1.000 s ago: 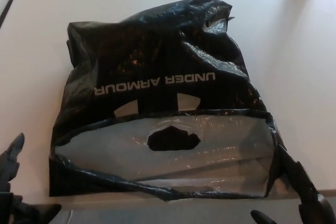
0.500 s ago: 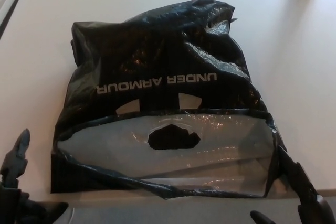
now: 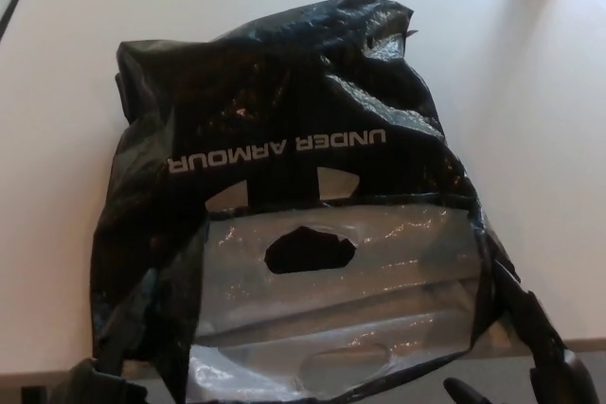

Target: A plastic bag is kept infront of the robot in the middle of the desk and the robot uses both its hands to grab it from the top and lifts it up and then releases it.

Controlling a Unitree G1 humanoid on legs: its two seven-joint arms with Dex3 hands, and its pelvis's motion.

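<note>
- The plastic bag (image 3: 294, 196) lies flat in the middle of the desk (image 3: 530, 92), its printed side up and its mouth turned toward the robot; the grey inner band with the handle cut-out (image 3: 310, 252) is the landmark for everything below.
- The step in hand looks like the two-handed grab at the top edge; to do it well, each hand should take the film on its own side of the cut-out, level with one another, so the bag rises evenly and does not twist; pinch both layers, not the loose flap alone.
- The right hand (image 3: 540, 347) sits below and right of the cut-out, at the bag's corner; one dark finger points up along the edge and another shows lower down, spread and holding nothing.
- The left hand (image 3: 95, 380) is below and left of the cut-out, mostly under folded film; whether it grips I cannot tell.
</note>
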